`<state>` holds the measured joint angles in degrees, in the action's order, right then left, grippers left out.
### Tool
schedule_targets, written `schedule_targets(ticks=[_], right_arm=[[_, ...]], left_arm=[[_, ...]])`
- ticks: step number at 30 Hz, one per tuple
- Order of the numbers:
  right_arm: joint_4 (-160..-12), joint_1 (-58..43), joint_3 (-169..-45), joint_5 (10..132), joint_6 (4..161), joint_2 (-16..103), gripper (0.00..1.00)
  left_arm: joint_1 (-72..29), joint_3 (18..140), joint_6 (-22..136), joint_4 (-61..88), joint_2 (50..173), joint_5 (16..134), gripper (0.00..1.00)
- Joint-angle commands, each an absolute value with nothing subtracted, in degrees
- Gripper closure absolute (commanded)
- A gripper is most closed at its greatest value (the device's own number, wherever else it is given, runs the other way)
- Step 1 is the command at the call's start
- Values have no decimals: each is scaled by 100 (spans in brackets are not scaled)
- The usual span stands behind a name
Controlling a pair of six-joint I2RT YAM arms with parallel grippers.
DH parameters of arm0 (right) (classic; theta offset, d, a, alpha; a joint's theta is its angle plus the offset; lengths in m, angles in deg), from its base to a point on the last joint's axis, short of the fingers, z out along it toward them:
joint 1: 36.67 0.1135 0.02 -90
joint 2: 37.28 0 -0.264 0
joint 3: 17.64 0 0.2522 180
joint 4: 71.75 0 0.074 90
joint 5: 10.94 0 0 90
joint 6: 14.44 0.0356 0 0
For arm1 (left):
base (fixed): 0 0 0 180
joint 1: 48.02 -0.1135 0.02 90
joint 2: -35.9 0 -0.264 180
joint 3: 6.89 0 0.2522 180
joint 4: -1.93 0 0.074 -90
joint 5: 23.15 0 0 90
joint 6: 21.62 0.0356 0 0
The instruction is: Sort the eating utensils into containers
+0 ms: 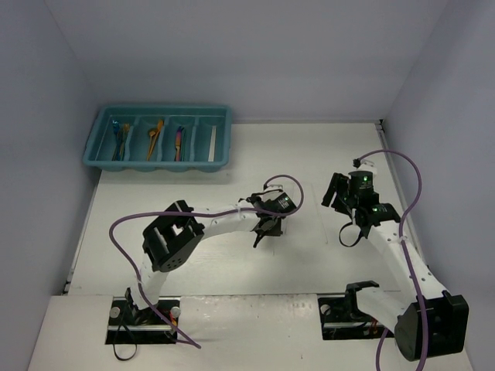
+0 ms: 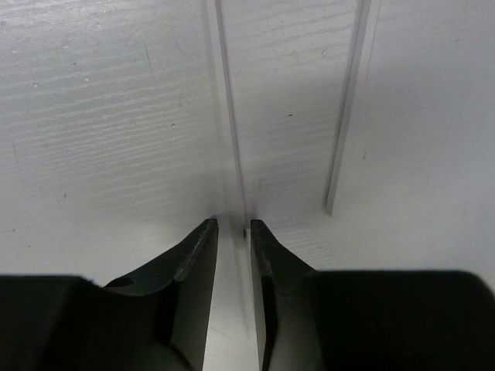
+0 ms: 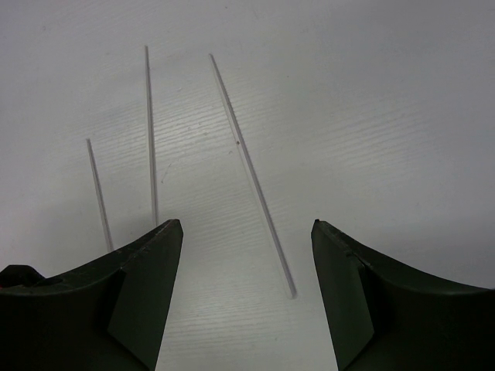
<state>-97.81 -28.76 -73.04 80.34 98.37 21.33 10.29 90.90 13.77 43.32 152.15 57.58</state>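
Observation:
The teal tray stands at the far left. Its four compartments hold blue and gold utensils, orange ones, a purple one and a pale stick. My left gripper is down at the table's middle. In the left wrist view its jaws are closing around a pale translucent stick lying on the table, with a second stick to the right. My right gripper is open and empty with all three sticks in its view; the longest one ends between its fingers.
Two shorter sticks lie left of the long one in the right wrist view. White walls enclose the table on the left, back and right. Purple cables loop off both arms. My right gripper is right of centre.

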Motion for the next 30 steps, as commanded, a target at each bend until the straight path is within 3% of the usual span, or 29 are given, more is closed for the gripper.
schedule_targets(ticks=[1,7,17,23,30], right_arm=[[-9650,-2884,-7323,8082,9798,2160,35],[-9632,-2881,-7318,8099,9780,2197,35],[-9623,-2888,-7314,8104,9771,2274,35],[-9602,-2880,-7314,8104,9784,2388,35],[-9605,-2884,-7332,8132,9813,2579,35]], left_arm=[[866,8897,1404,4453,14931,5638,85],[662,8591,1769,4633,14605,5404,100],[2,8958,3322,5425,13574,4831,100],[-1465,10086,4496,5528,13450,5364,100],[-2680,11929,5443,5532,14745,6091,100]])
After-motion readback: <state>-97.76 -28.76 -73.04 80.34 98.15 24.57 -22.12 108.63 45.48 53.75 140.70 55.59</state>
